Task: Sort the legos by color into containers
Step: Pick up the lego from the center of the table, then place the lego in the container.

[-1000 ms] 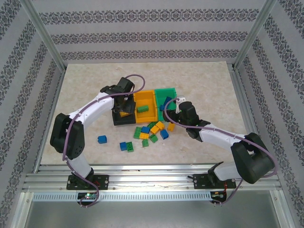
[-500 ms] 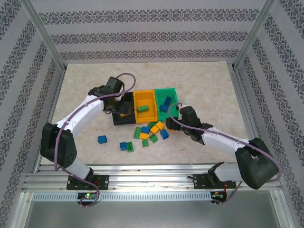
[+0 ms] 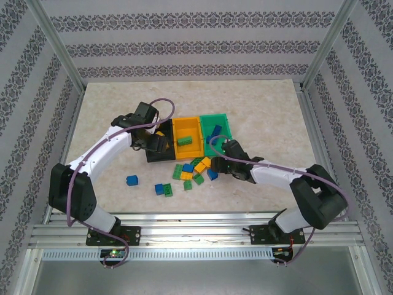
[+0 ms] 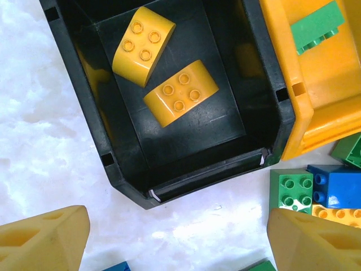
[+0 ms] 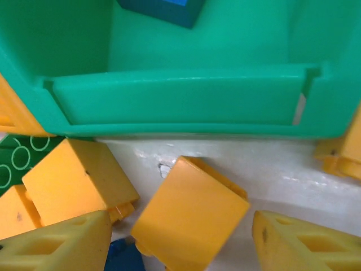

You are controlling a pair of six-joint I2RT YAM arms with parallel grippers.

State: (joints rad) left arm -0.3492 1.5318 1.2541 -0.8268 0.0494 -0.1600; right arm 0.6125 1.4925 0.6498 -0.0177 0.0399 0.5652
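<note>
Now we see left gripper (image 4: pixel 175 237) spread wide, empty, at 6 o'clock of black bin (image 4: pixel 79 113) | right gripper (image 5: pixel 180 243) parted, straddling loose yellow brick (image 5: pixel 189 217), not clamping it.

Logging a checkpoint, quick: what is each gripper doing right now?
Left gripper: open, holding nothing.
Right gripper: open, straddling a yellow brick, not yet gripping it.

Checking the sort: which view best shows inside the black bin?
Left wrist: it looks straight down into the black bin at two yellow bricks on its floor. From the top external camera the left arm hides much of it. The right wrist faces the green bin instead.
</note>
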